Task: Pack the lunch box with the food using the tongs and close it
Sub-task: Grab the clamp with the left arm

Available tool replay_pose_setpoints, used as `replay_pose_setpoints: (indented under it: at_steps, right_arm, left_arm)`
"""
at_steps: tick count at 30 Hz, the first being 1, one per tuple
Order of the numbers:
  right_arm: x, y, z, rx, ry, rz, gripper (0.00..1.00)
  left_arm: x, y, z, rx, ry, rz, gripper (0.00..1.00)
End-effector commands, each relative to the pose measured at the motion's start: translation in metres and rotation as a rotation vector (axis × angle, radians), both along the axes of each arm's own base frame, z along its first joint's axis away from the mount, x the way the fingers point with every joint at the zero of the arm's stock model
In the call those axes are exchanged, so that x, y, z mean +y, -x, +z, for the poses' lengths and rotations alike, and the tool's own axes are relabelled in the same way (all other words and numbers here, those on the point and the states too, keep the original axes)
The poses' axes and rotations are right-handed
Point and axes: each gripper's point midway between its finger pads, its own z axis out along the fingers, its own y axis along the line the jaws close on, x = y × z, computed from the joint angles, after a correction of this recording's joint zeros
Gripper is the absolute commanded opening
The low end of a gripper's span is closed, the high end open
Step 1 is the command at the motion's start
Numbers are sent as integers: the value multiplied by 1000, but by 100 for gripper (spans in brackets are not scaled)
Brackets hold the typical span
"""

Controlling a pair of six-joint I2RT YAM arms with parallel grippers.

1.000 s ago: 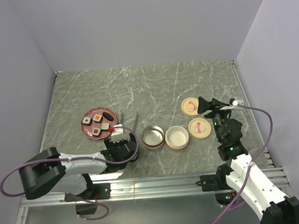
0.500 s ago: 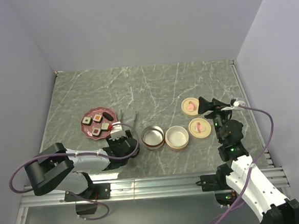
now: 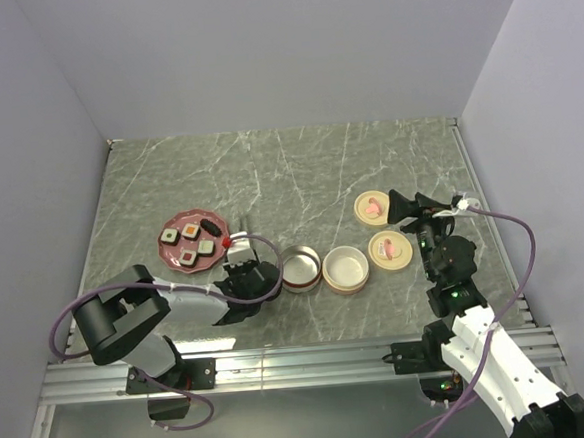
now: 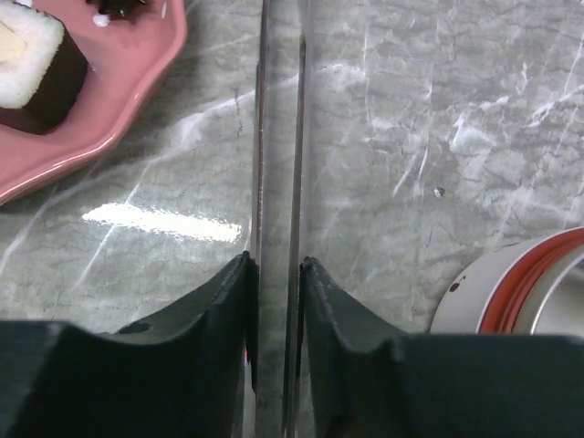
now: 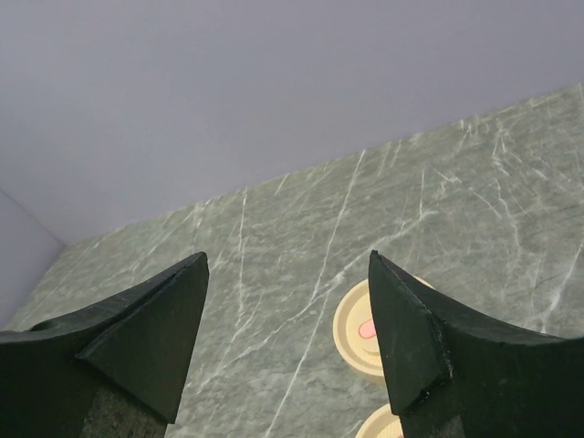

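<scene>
**Top view**
- Landmark: pink plate (image 3: pixel 164 246), left part of the grey marble table (image 3: pixel 299 168).
- Food (image 3: pixel 190 230): five small blocks, all on the plate.
- Tongs (image 3: pixel 241 227): just right of the plate, thin and hard to make out, reaching away from the arm bases.
- Left gripper (image 3: pixel 241 263): at the plate's near right edge, low over the table, on the near end of the tongs.
- Tins: two open round ones (image 3: pixel 299 269) (image 3: pixel 346 269), side by side, right of the plate.
- Lids: two tan discs (image 3: pixel 372 206) (image 3: pixel 390 249), farther right of the plate than the tins.
- Right gripper (image 3: pixel 396 208): well apart from the plate, by the lids.

**Left wrist view**
- Left gripper (image 4: pixel 274 265): closed on the tongs (image 4: pixel 260 137), one dark finger (image 4: pixel 228 301) against each slim arm.
- Tongs' arms: close together, parallel, running just right of the plate (image 4: pixel 119 100).
- Food: one white block with a dark side (image 4: pixel 32 68) on the plate.
- Tin (image 4: pixel 511 283): red-rimmed, right of the tongs, away from the plate.

**Right wrist view**
- Right gripper (image 5: pixel 287 265): spread wide, holding nothing.
- Lid (image 5: pixel 351 328): on the table beyond the fingers.
</scene>
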Motion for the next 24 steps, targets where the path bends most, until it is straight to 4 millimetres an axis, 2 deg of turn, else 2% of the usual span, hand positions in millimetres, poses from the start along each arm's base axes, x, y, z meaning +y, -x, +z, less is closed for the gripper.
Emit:
replay_pose_setpoints:
  at_steps: [1, 7, 11, 15, 22, 24]
  right_arm:
    - [2, 0, 3, -12, -1, 7, 78]
    - [1, -2, 0, -3, 2, 2, 78]
    - [1, -2, 0, -3, 2, -1, 77]
    - [1, -2, 1, -4, 0, -1, 77]
    - [3, -2, 0, -3, 1, 12, 77]
    - [4, -3, 1, -2, 2, 16, 77]
  left_arm:
    - [-4, 19, -24, 120, -8, -84, 34]
    - [-8, 14, 7, 47, 23, -118, 35]
    - [-13, 5, 44, -36, 52, -138, 34]
    - [-14, 0, 68, -72, 62, -142, 33]
    - [0, -3, 101, -120, 68, -107, 33]
    - [5, -5, 116, -154, 79, -96, 33]
